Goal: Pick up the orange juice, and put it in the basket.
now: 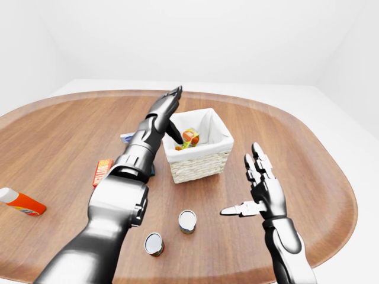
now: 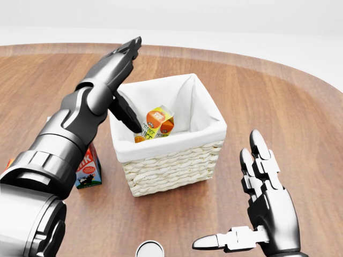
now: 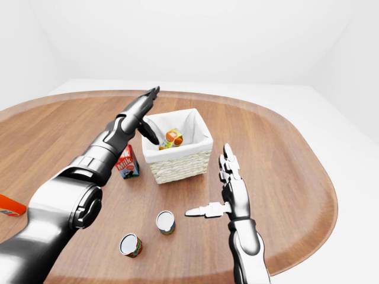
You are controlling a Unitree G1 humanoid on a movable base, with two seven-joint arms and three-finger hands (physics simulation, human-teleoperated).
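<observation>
The orange juice carton (image 2: 157,122) lies tilted inside the white-lined wicker basket (image 2: 177,160) near the middle of the head view. My left hand (image 2: 124,80) is open above the basket's left rim, fingers stretched out, thumb (image 2: 128,118) pointing down toward the carton, not holding it. My right hand (image 2: 252,214) is open and empty to the lower right of the basket, fingers up, thumb out to the left.
A milk carton (image 2: 87,168) stands left of the basket, partly behind my left arm. Two cans (image 1: 188,220) (image 1: 154,243) stand below the basket. A red box (image 1: 102,171) and an orange-and-white tube (image 1: 21,202) lie at the left. The round wooden table's edge (image 1: 346,195) curves at right.
</observation>
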